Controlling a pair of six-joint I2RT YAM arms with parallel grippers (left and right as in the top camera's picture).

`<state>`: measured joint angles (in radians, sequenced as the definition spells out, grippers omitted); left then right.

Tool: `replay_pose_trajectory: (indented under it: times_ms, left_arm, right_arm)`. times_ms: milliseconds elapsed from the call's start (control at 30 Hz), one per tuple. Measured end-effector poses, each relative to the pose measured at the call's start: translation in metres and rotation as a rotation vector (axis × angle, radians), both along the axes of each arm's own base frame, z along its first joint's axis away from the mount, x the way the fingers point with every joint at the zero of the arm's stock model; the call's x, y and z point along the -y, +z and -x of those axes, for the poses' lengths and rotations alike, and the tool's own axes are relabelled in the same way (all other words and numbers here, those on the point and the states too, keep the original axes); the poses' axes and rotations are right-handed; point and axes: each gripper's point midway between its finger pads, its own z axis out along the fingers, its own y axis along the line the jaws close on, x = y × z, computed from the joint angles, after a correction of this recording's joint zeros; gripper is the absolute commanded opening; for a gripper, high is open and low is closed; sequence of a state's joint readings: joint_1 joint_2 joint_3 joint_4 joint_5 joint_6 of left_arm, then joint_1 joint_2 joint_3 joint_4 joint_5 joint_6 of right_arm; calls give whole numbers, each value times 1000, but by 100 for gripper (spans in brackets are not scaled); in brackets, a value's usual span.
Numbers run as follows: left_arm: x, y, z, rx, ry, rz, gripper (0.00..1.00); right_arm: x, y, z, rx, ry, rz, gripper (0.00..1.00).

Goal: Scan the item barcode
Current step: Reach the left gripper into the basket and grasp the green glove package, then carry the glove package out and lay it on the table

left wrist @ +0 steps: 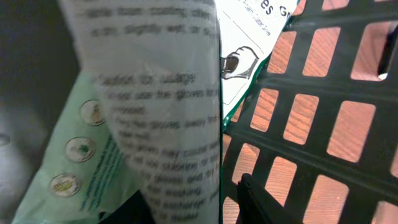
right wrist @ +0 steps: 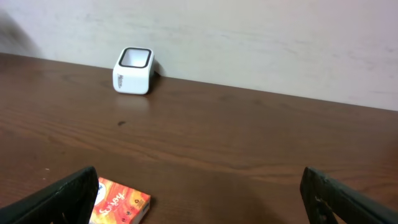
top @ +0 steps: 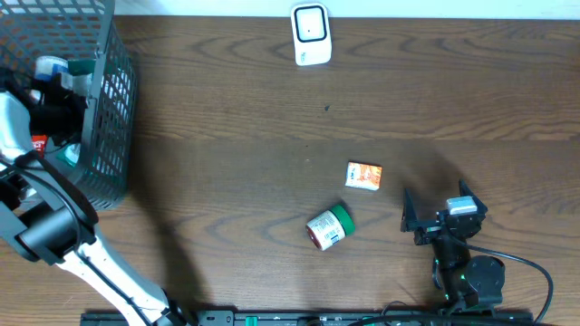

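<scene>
Grey plastic basket [top: 104, 136] at the left, left gripper [top: 50, 109] reaching inside; white scanner [top: 310, 34] at far edge; orange box [top: 363, 176] and green-lidded jar [top: 328, 227] near right gripper [top: 438, 213]. Left wrist: glove packet [left wrist: 155, 112] close against the basket wall, jaws possibly on it, cannot tell. Right wrist: fingers [right wrist: 62, 199] spread wide.

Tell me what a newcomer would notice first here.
The grey plastic basket at the left edge of the table, with the left arm reaching into it. Then the white barcode scanner at the far edge, and an orange box and green-lidded jar lying mid-table near the right arm's open fingers.
</scene>
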<state>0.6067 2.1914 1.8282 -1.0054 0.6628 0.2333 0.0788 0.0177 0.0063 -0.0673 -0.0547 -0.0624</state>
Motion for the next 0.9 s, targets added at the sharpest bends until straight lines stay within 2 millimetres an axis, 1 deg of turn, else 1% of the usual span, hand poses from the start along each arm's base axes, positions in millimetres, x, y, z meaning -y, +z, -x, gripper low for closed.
replay_pose_trajectory:
  times_ms: [33, 67, 200, 267, 333, 400, 467, 500, 533, 600, 633, 667, 700, 733, 767, 800, 833, 867, 900]
  left_arm:
    - [1, -1, 0, -4, -5, -6, 19]
    - [3, -2, 0, -8, -12, -12, 7]
    - [5, -3, -1, -18, -17, -29, 7]
    - [4, 0, -2, -20, -7, -33, 7]
    - [0, 9, -4, -11, 16, -38, 7]
    - [-7, 27, -10, 26, 43, -59, 7]
    - [-19, 56, -15, 90, 80, -94, 7]
    - [-30, 86, -19, 159, 116, -133, 7]
    - [-39, 110, -20, 217, 144, -166, 7]
    - [-55, 168, -14, 344, 204, -243, 7]
    - [-60, 199, -8, 408, 236, -280, 7]
    - [-64, 236, 4, 475, 276, -322, 7]
    - [-65, 263, 15, 522, 308, -356, 7]
    - [-62, 292, 29, 571, 337, -389, 7]
    - [-55, 315, 42, 612, 355, -412, 7]
    - [-44, 336, 54, 649, 367, -423, 7]
    - [-31, 352, 65, 673, 372, -425, 7]
    - [-16, 362, 75, 683, 371, -413, 7]
    - [2, 368, 83, 685, 360, -394, 7]
  right_arm:
    - [0, 0, 0, 0, 0, 0, 99]
    - [0, 0, 0, 0, 0, 0, 99]
    - [0, 0, 0, 0, 0, 0, 99]
    - [0, 0, 0, 0, 0, 0, 99]
    - [0, 0, 0, 0, 0, 0, 99]
    - [0, 0, 0, 0, 0, 0, 99]
    - [0, 0, 0, 0, 0, 0, 99]
    - [0, 0, 0, 0, 0, 0, 99]
    - [0, 0, 0, 0, 0, 0, 99]
    - [0, 0, 0, 0, 0, 0, 99]
    - [0, 0, 0, 0, 0, 0, 99]
    - [0, 0, 0, 0, 0, 0, 99]
    - [0, 0, 0, 0, 0, 0, 99]
    - [0, 0, 0, 0, 0, 0, 99]
    - [0, 0, 0, 0, 0, 0, 99]
    - [0, 0, 0, 0, 0, 0, 99]
    - [0, 0, 0, 0, 0, 0, 99]
    - [0, 0, 0, 0, 0, 0, 99]
    - [0, 0, 0, 0, 0, 0, 99]
